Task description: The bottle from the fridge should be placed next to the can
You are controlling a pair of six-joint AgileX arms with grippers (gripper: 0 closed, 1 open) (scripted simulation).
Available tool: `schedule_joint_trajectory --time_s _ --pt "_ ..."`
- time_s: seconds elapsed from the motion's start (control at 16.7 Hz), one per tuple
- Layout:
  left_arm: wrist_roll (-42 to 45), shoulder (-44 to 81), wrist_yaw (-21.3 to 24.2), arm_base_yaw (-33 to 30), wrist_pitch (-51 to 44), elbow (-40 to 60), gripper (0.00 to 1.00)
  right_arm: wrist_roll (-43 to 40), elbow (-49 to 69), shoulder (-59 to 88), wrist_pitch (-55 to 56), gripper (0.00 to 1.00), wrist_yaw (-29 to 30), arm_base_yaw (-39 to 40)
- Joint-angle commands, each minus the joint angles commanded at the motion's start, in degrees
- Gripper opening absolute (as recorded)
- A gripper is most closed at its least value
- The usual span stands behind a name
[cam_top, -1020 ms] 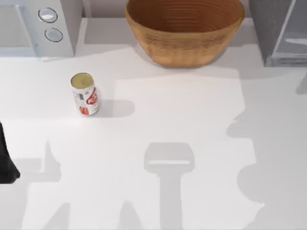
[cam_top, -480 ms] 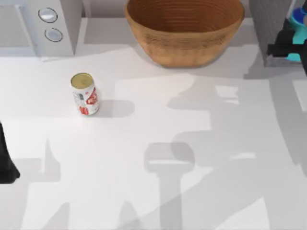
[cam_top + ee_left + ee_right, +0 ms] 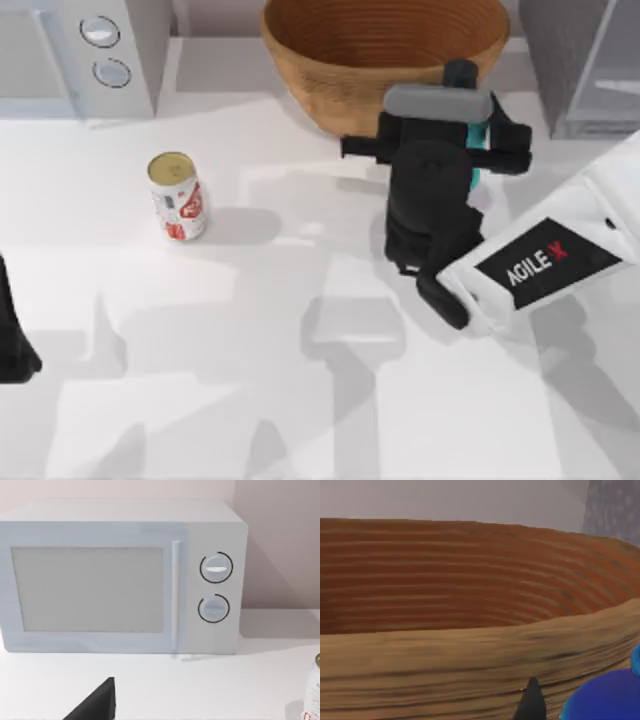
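Observation:
The red-and-white can (image 3: 177,196) with a gold top stands upright on the left part of the table; its edge also shows in the left wrist view (image 3: 314,690). My right gripper (image 3: 468,150) hovers in front of the basket, right of the can, shut on the cyan bottle (image 3: 478,135), whose black cap (image 3: 460,72) sticks out above the wrist. The bottle's blue shoulder (image 3: 605,700) sits close to the right wrist camera. The grey fridge (image 3: 585,60) stands at the back right corner. My left arm (image 3: 14,340) is parked at the left edge.
A big woven basket (image 3: 385,60) sits at the back middle, right behind the held bottle, and looms close in the right wrist view (image 3: 470,645). A white microwave with two knobs (image 3: 80,50) stands at the back left, behind the can.
My right arm has swung left from the fridge, carrying the bottle to the front of the basket. The can and the left arm have not moved.

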Motion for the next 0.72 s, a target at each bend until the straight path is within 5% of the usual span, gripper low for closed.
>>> schedule_joint_trajectory --time_s 0.24,0.72 --pt "0.0 0.0 0.0 0.0 0.0 0.0 1.0 -0.08 3.89 2.68 -0.91 0.0 7.91 7.9" --pt "0.0 0.0 0.0 0.0 0.0 0.0 1.0 -0.3 3.88 2.6 -0.92 0.0 8.87 8.0"
